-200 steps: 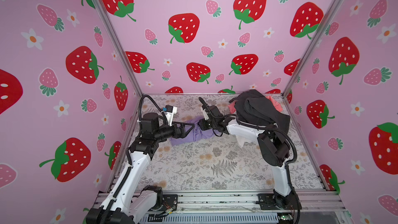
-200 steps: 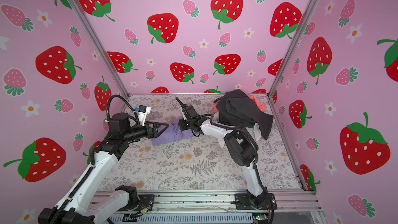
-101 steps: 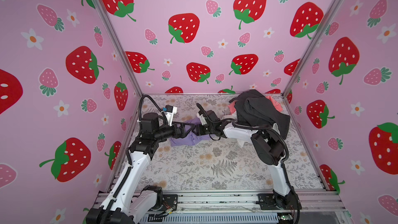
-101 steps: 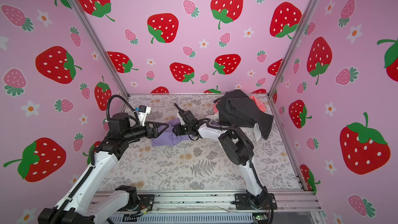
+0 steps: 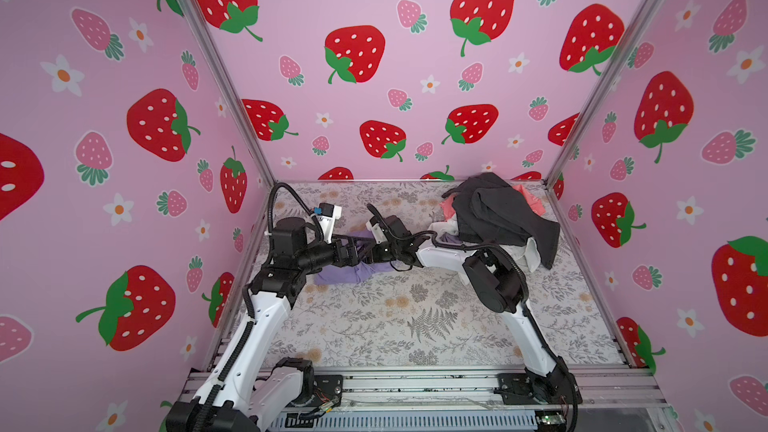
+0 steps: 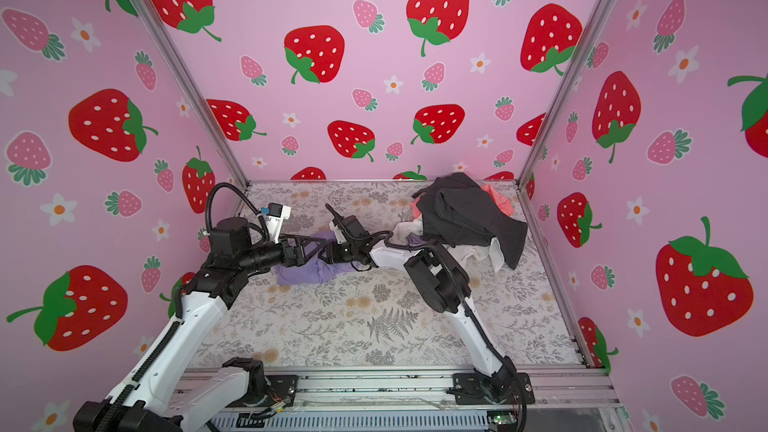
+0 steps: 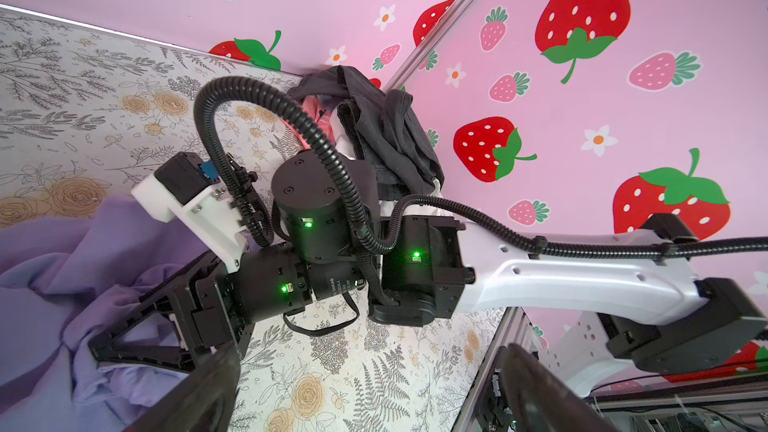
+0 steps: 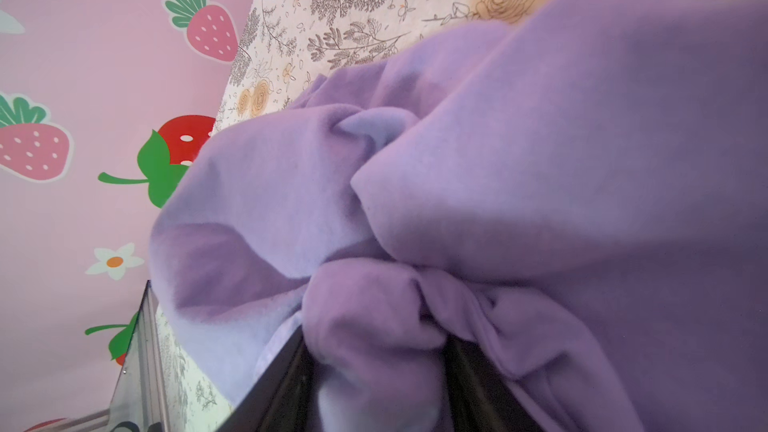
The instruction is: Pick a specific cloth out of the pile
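The lavender cloth [image 5: 345, 275] [image 6: 303, 274] lies crumpled on the floral table, left of centre and apart from the pile [image 5: 498, 218] [image 6: 465, 214]. My right gripper [image 5: 368, 252] [image 6: 323, 252] reaches across to it. In the right wrist view its fingers [image 8: 286, 384] flank a bunched wad of cloth [image 8: 540, 160], so the right gripper [image 8: 374, 351] is shut on that fold. My left gripper [image 5: 353, 248] faces it over the same cloth. In the left wrist view the left gripper [image 7: 372, 351] stands wide open with only table between its fingers, and the cloth [image 7: 62, 251] lies off to one side.
The pile fills the back right corner, with a dark grey garment [image 7: 390, 130] on top and coral-pink [image 5: 530, 199] and white [image 5: 528, 251] pieces under it. Strawberry-print walls enclose three sides. A metal rail [image 5: 415, 384] runs along the table's front edge.
My right gripper has moved left toward the left gripper, taking the cloth with it. The cloth now lies more bunched and further left. The left arm has barely moved.
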Tool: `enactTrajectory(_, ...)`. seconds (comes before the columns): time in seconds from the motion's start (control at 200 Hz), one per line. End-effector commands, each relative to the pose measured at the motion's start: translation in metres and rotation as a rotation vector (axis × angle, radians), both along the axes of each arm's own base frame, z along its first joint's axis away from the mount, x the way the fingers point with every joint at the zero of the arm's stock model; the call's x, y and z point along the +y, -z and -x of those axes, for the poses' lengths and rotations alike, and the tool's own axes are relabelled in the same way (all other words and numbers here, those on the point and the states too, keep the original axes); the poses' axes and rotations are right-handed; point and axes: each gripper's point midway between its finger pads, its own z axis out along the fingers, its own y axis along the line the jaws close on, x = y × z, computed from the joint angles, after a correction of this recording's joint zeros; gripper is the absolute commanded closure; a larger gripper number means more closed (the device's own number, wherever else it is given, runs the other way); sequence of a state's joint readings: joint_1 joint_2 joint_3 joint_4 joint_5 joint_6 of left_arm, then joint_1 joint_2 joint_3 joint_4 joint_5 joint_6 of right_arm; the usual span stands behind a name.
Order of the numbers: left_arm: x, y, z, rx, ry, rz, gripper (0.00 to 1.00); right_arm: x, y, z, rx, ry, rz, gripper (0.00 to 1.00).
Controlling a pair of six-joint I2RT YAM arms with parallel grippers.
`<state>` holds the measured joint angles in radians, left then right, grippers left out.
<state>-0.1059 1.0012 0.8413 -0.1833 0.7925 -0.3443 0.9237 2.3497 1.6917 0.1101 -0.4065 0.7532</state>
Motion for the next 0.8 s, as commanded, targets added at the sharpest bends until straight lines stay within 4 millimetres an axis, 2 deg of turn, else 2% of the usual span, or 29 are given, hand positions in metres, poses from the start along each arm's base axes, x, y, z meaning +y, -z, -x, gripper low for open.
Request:
enactTrajectory(0.0, -0.001, -0.002, 0.002, -0.026, 0.004, -0.006, 0.01, 0.018, 0.002, 0.000, 0.042, 0.002, -0.046, 0.48)
enactTrajectory(0.38, 0.000, -0.003, 0.002, -0.030, -0.001, -0.013, 0.01, 0.058, -0.002, -0.028, 0.009, -0.001, -0.143, 0.45)
enactTrajectory(0.58, -0.001, -0.009, 0.005, -0.048, 0.009, -0.007, 0.01, 0.081, -0.013, -0.036, -0.012, -0.031, -0.220, 0.42)
enactTrajectory(0.791, -0.001, -0.010, 0.005, -0.051, 0.008, -0.006, 0.01, 0.092, -0.020, -0.048, -0.031, -0.021, -0.294, 0.39)
